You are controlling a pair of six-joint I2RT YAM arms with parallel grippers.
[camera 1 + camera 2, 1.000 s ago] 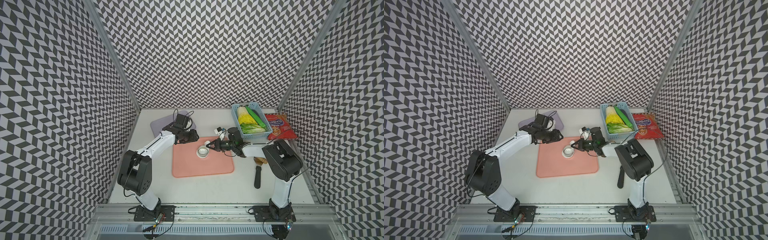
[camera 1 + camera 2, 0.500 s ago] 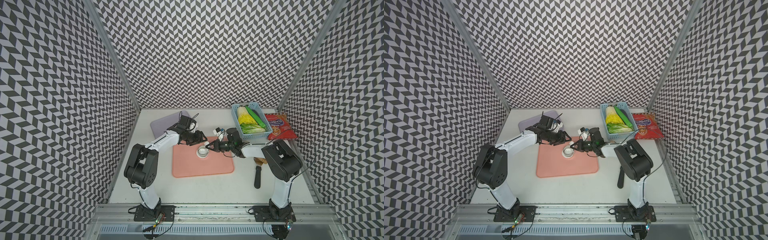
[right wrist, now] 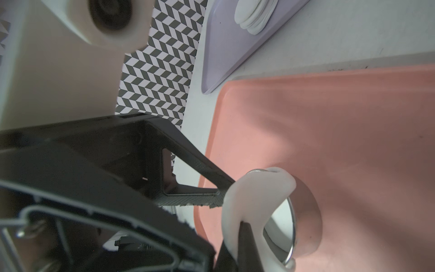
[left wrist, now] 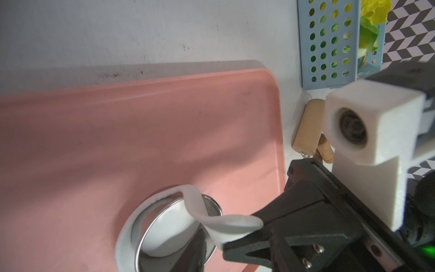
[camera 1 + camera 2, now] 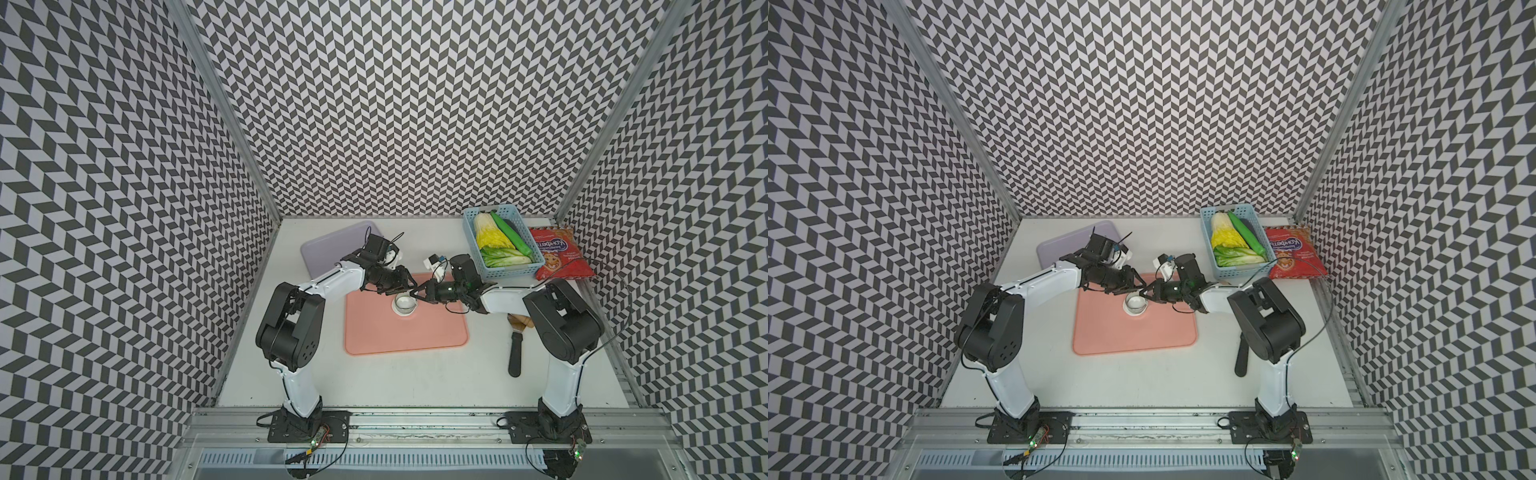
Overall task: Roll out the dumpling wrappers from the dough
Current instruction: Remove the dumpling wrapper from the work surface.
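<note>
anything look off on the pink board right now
Yes. A strip of dough is draped over the rim of the cutter instead of lying flat on the board. The right pincer pinches one end and holds it up, and the rest curls around the cutter's base. Nothing looks spilled or broken.

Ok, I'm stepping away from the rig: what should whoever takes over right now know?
Right gripper: shut on the dough, a ragged strip pulled up off the ring cutter on the pink board.
Left gripper: open, fingertip at the same strip, no grip visible.
Done: dumpling wrappers stacked on the lilac tray.
Left: strip the scrap from the cutter, then free the white piece inside it, probably another wrapper, and stack it.
</note>
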